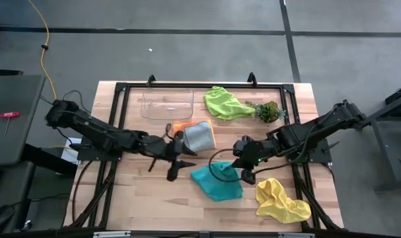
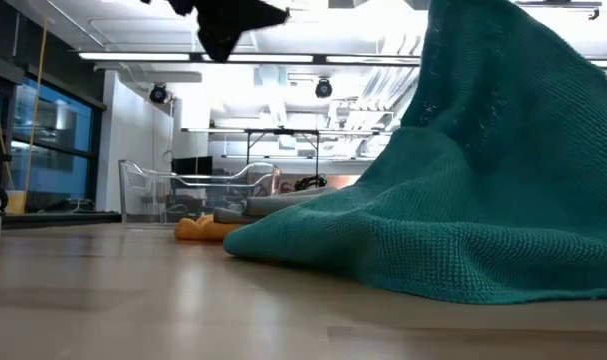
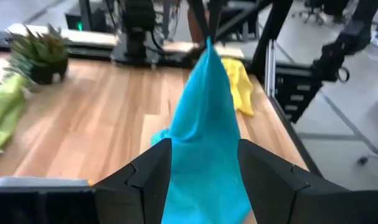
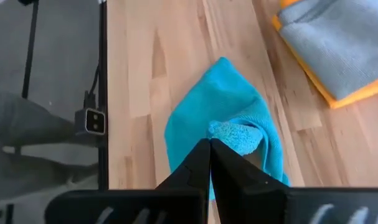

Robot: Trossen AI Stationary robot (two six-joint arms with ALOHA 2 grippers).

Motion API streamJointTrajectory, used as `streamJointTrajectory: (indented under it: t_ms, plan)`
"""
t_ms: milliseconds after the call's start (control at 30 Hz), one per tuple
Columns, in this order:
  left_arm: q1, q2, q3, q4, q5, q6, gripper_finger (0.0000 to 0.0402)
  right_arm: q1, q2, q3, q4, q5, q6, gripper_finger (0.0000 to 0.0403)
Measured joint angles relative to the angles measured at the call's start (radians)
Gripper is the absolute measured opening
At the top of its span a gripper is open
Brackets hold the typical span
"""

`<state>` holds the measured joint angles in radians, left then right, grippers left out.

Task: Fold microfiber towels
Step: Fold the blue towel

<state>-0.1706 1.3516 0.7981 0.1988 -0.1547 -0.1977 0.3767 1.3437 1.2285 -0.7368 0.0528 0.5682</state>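
The teal towel lies at the table's front middle, with one part pulled up into a peak. My right gripper is shut on that peak. My left gripper is open, just left of the towel, and its wrist view shows the teal cloth between the two fingers. The grey towel lies folded on the orange one. The lime green towel lies crumpled at the back. The yellow towel lies crumpled at the front right. My right gripper pinches a bunched fold of the teal towel between its two shut fingers, coming from above. The cloth hangs below the fingers like a tent, and its lower part lies spread on the table. Whether my left gripper touches the teal towel, I cannot tell.
A clear plastic tray stands at the back left. A small leafy plant stands beside the lime towel. Bare wood shows at the front left. Black frame rails run along the table's sides.
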Motion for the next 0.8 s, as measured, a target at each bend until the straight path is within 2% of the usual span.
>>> streamJointTrajectory:
  t_ms: [233, 533, 700, 800]
  plan:
    - [0.007, 0.16, 0.016, 0.056, 0.022, -0.021, 0.0172, 0.0, 0.001, -0.007, 0.003, -0.002, -0.049, 0.0]
    - [-0.003, 0.385, 0.015, 0.166, 0.148, -0.073, 0.0172, 0.0, 0.001, -0.007, 0.005, -0.02, -0.098, 0.0]
    - [-0.032, 0.466, 0.014, 0.119, 0.146, -0.123, 0.0167, -0.002, 0.001, -0.007, 0.007, -0.02, -0.091, 0.0]
    - [-0.055, 0.493, 0.015, 0.064, 0.143, -0.187, 0.0138, -0.002, 0.001, -0.007, 0.009, -0.019, -0.072, 0.0]
